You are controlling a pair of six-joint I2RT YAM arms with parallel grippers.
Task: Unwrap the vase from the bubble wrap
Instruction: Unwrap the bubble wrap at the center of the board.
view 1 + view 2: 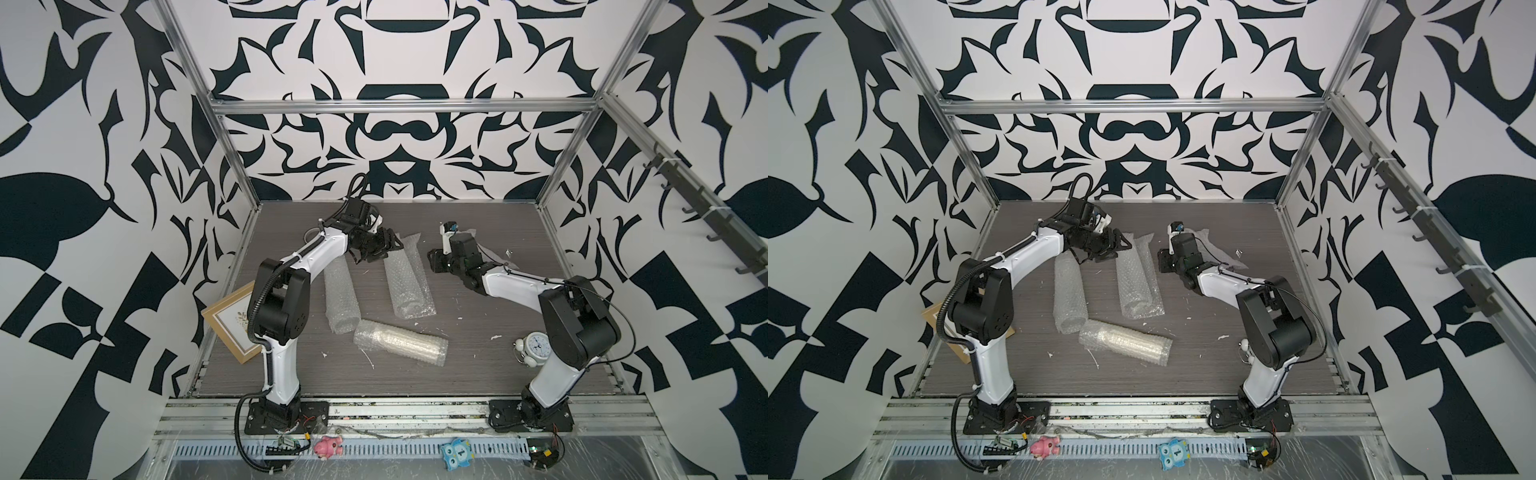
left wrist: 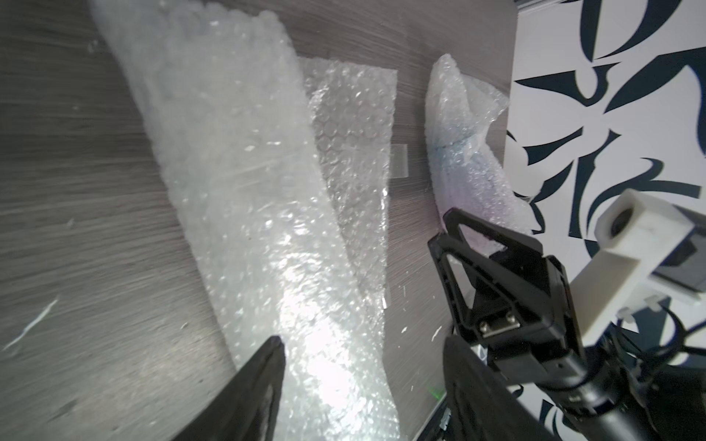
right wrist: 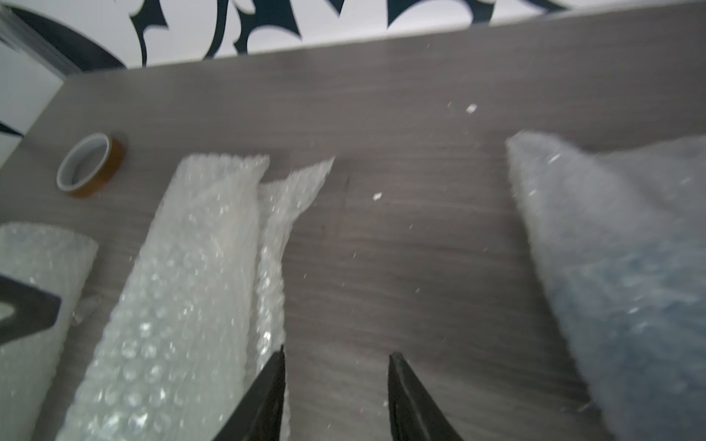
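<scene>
Left gripper point(image 2: 361, 343) hovers spread and empty over the bubble wrap point(image 2: 248, 191); right gripper point(image 3: 337, 353), likewise spread and empty, beside it.

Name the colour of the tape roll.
Amber-brown, with a whitish inner core; the tape roll shows best in the right wrist view.

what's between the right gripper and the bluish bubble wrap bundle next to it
Nothing visible. The right gripper hangs open over the table, and the bluish bubble wrap bundle lies just beside it, with only table surface between them.
</scene>
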